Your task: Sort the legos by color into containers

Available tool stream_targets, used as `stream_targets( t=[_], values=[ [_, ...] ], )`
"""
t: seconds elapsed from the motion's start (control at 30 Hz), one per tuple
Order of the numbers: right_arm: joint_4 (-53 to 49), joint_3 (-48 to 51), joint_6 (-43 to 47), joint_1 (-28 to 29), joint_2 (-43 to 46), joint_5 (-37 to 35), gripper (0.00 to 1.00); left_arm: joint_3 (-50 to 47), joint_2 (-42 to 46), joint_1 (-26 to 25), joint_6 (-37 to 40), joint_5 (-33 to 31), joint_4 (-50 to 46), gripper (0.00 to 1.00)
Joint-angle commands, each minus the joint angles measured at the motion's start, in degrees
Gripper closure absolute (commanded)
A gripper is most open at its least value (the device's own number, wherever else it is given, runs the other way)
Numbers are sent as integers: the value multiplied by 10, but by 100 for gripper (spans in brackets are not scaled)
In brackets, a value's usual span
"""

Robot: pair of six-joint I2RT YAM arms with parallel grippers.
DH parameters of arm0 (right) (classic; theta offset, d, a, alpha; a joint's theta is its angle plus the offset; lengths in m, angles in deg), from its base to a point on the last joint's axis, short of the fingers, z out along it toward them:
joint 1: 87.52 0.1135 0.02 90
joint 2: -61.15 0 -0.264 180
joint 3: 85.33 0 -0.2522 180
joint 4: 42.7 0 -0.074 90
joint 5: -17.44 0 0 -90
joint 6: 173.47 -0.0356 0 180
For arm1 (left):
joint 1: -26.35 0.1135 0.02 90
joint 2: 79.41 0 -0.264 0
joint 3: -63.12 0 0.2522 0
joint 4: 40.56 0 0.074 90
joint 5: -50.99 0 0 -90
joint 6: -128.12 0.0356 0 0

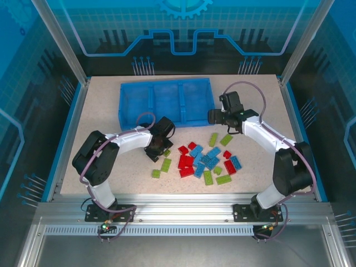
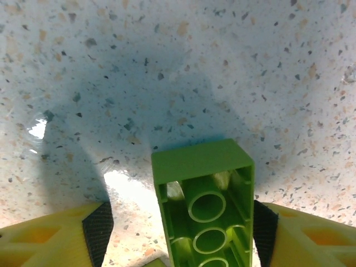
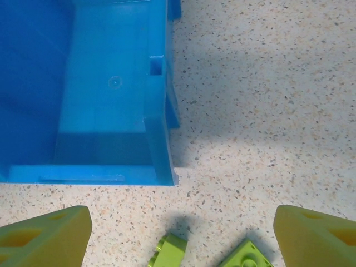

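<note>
Where L tool [image 2: 181, 225] gapes, green lego [image 2: 203, 167] sits.

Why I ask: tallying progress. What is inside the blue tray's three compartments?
Nothing visible inside. From above, all three compartments of the blue tray show bare floor, and up close the right compartment is bare too. The right gripper covers its near corner from above.

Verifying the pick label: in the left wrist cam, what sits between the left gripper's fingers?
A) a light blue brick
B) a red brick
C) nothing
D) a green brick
D: the left wrist view shows a green brick, its hollow underside facing the camera, between the fingers of the left gripper.
</note>
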Motion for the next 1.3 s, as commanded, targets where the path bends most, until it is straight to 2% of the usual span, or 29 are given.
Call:
stream_targets(
  t=[0.0, 0.1, 0.27, 0.37, 0.5, 0.63, 0.77, 0.87, 1.0, 1.13, 1.27],
  values=[
    [-12, 23, 7, -6, 37, -19, 13, 9, -32, -2, -8, -15, 32, 34],
    [-13, 48, 15, -6, 65, -12, 13, 10, -34, -1, -8, -20, 39, 40],
    [-25, 83, 23, -5, 110, -11, 12, 9, -34, 4, 0, -22, 47, 57],
    [-50, 97, 19, -4, 117, -19, 11, 6, -25, 11, 14, -26, 63, 63],
    [-108, 92, -12, -5, 101, -28, 12, 8, 23, 14, 37, -42, 60, 63],
    [-84, 129, -57, -9, 130, 0, 14, 9, 99, 14, 67, -71, 32, 61],
    [-78, 137, -90, -15, 142, 36, 15, 13, 179, 24, 127, -130, -7, 59],
    [-80, 135, -94, -10, 134, 61, 17, 19, 210, 73, 195, -113, -10, 58],
    [-87, 124, -100, 4, 120, 53, 18, 44, 209, 162, 295, -66, -11, 57],
    [-96, 108, -111, 10, 96, 54, 20, 100, 160, 218, 393, -54, -24, 57],
    [-107, 82, -123, 21, 64, 50, 22, 149, 93, 248, 425, -19, -32, 57]
  ],
)
